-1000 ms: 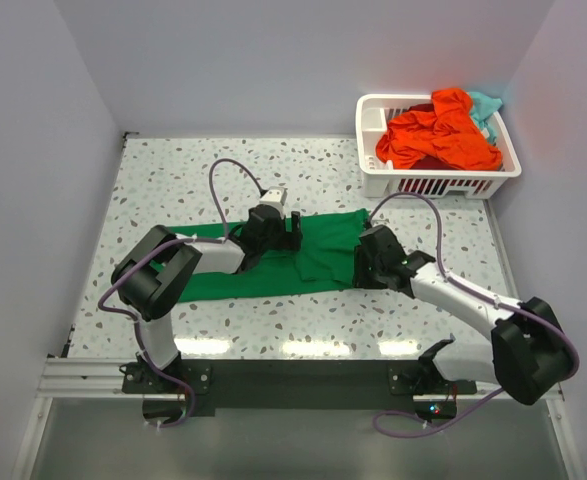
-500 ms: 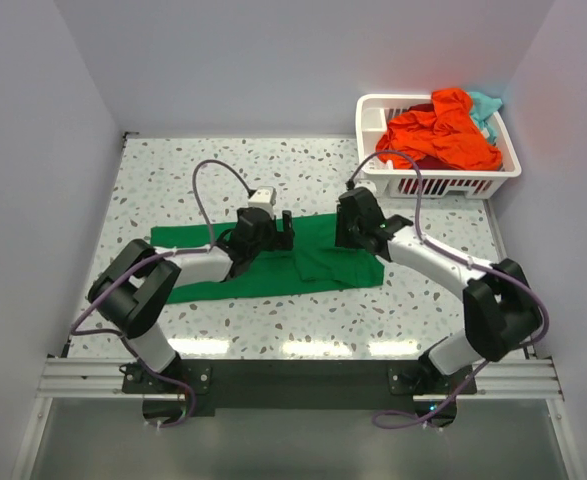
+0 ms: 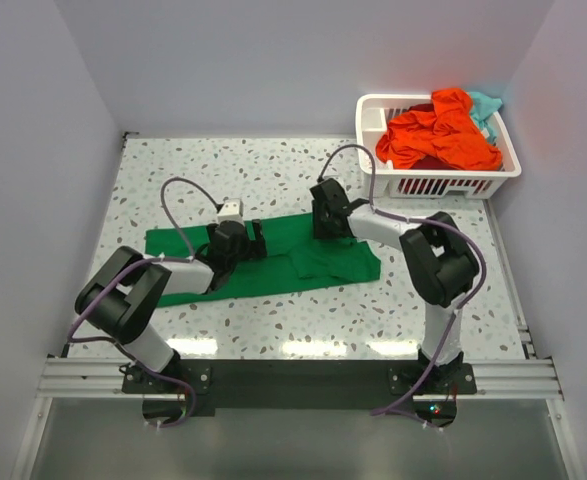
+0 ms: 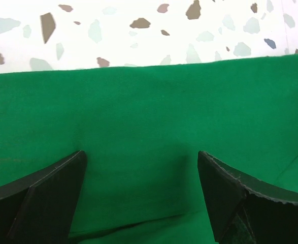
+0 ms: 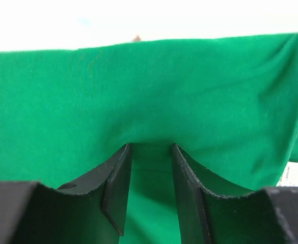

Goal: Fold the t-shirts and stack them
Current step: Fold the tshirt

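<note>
Nearest, a metal rail [image 3: 293, 375] carries both arm bases along the front edge of the bench [image 3: 273, 170], a flat top of white terrazzo flecked with grey and brown chips; a bare strip of it lies between the rail and the cloth; the green t-shirt [image 3: 273, 272] lies on the middle of the bench as a long, soft, matte band, flat at its left end and rumpled into a doubled fold towards its right, with its near edge running slightly aslant. The left end effector [image 3: 259, 240] is low over the middle of that band, its dark jaws spread wide with only smooth green weave between them and nothing in its grasp [image 4: 141, 157]; beyond its fingertips the shirt's straight far hem meets speckled bench. The right end effector [image 3: 321, 218] sits at the shirt's far edge, jaws part open over the green cloth [image 5: 150, 152], with the fingertips in plain view on top of it. Behind the shirt the bench runs open to the plain pale walls [image 3: 303, 60]; in the far right corner stands a white slotted plastic basket [image 3: 443, 185], heaped with a crumpled orange-red t-shirt [image 3: 438, 135] and, behind it, a teal t-shirt [image 3: 488, 103].
</note>
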`<move>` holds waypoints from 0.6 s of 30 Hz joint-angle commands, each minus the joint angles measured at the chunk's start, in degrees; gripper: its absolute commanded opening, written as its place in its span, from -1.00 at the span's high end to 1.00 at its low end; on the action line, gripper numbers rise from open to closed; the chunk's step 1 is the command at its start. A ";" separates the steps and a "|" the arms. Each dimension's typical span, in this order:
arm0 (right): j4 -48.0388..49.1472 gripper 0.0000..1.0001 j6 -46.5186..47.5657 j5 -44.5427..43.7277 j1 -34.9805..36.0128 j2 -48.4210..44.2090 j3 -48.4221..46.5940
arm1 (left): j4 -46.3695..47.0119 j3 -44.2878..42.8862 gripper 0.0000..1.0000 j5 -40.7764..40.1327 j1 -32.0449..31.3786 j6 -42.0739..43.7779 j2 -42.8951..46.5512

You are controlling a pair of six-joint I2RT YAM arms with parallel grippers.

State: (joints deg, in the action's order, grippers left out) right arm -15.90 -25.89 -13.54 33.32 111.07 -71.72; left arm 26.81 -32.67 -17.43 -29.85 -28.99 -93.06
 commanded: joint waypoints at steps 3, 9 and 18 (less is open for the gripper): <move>-0.53 0.18 2.24 0.18 -0.01 7.83 -9.03 | 2.81 4.36 -0.92 -4.45 1.63 -3.00 2.00; -5.98 0.18 4.97 -0.44 -0.10 17.41 -23.70 | 5.01 8.31 -0.92 -4.28 1.46 -5.81 4.81; -13.19 0.13 9.80 0.62 -0.71 28.24 -47.53 | 0.97 5.16 -0.93 -3.66 -0.21 -3.79 10.69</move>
State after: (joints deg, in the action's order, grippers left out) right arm -24.43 -19.51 -13.63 33.23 137.64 -113.43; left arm 29.36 -25.39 -20.12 -29.63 -33.36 -86.24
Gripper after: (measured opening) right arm 0.427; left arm 0.959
